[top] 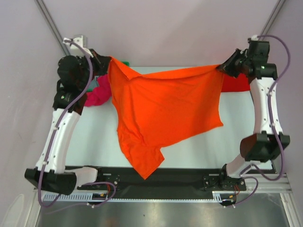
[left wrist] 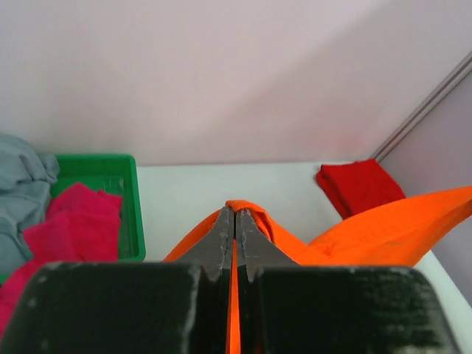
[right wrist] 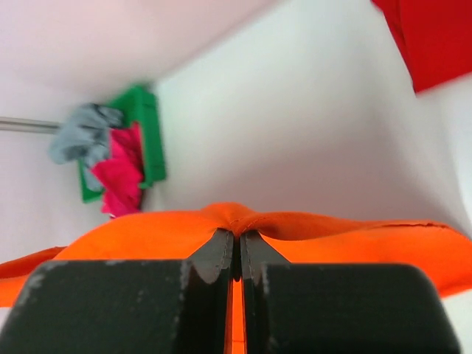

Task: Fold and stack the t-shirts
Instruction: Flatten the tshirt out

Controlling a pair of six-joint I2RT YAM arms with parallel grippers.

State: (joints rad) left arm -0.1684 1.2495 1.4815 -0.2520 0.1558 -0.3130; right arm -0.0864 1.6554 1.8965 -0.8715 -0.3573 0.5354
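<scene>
Cloth fills the middle of the scene: the orange t-shirt (top: 165, 109) hangs spread between the two arms above the white worktop (top: 99, 137). Nearest, at 6 o'clock, its lowest tip overlaps the black rail (top: 180, 182) that carries the arm bases; whether it touches there cannot be told. From that tip the shirt widens toward 12 o'clock and is wrinkled on its left half. Its far edge runs taut from 10 o'clock to 2 o'clock.

At 10 o'clock the left jaws are closed tight on one end of that edge, and the left wrist view shows a ridge of orange cloth bunched between them. At 2 o'clock the right jaws are pinched shut on the other end, with orange fabric bulging over their tips.

Farther off, just past the right jaws at 2 o'clock, a folded red t-shirt (top: 235, 84) lies flat on the worktop. In the far corner at 10 o'clock, the green tray (left wrist: 110, 173) holds a crumpled magenta pink t-shirt (top: 97, 92) that spills over its rim. A grey t-shirt (left wrist: 22, 184) is heaped against the pink one.
</scene>
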